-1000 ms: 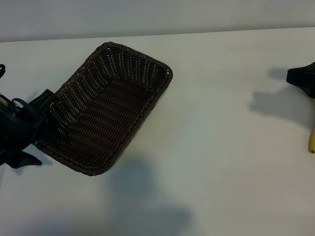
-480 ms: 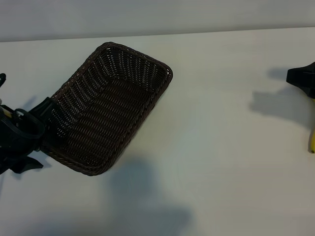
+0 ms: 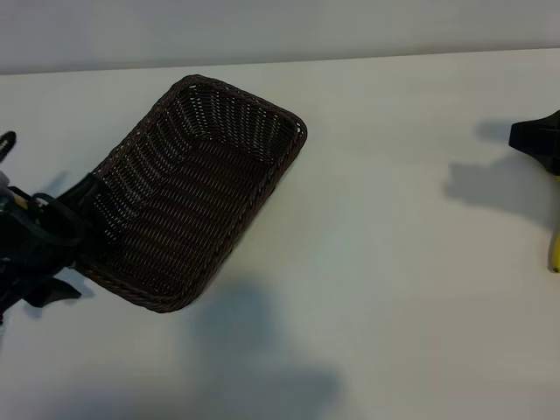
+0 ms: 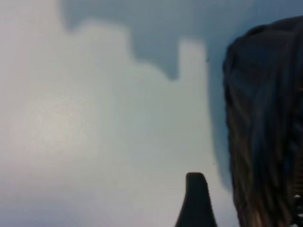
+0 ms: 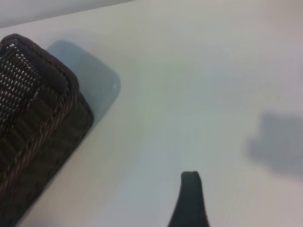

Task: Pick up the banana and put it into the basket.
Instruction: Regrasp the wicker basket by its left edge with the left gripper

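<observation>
Bench (image 3: 394, 289): white, mostly bare. Basket (image 3: 197, 188): dark brown wicker, sits angled on bench toward the exterior view's left, nothing visible inside. Left gripper (image 3: 39, 241): at far left edge of exterior view, right up against basket's near-left corner, can't tell if touching; jaws spread, basket's wall between them. One fingertip (image 4: 195, 198) shows in left wrist view over bare bench w/ basket wall beside it. Right gripper (image 3: 538, 140): at far right edge, well apart from basket, jaws spread, holding nothing; its wrist view shows only bench and a basket corner. Banana (image 3: 555, 249): just a yellow sliver at the exterior view's right edge, on bench just below right gripper, rest cut off by frame.

Step, as I read it: pre-grasp, banana not picked up, basket still to be filled. Next move prob calls for left gripper to close on basket's rim, then for right arm, being the nearer one, to drop onto banana, close across its middle, lift, carry over to basket. Left arm by basket may be there to steady it, unsure.
</observation>
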Available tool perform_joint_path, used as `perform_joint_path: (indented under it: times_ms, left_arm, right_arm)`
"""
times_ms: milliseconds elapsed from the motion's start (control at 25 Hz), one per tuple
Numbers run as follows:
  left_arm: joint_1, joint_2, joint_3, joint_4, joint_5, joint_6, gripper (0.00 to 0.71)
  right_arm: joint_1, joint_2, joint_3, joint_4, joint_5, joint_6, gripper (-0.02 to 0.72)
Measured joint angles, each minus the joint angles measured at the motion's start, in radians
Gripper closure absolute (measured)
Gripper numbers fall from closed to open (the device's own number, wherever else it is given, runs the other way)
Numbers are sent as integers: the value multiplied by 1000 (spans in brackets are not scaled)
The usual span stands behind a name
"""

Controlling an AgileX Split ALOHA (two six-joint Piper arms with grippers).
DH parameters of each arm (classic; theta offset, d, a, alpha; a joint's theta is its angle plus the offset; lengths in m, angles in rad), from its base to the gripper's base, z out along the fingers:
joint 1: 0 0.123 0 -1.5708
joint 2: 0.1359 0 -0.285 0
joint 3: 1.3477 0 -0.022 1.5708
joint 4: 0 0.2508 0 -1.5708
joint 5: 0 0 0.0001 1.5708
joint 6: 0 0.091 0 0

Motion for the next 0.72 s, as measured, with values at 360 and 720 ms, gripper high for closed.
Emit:
perform_joint_path:
  times_ms: [360, 720]
  left_arm:
    - [0, 136, 0, -1, -90, 0, 138]
    - [0, 196, 0, -2, -166, 0, 247]
  right_arm:
    - [0, 0, 0, 0, 0, 0, 119]
    - [0, 0, 0, 0, 0, 0, 119]
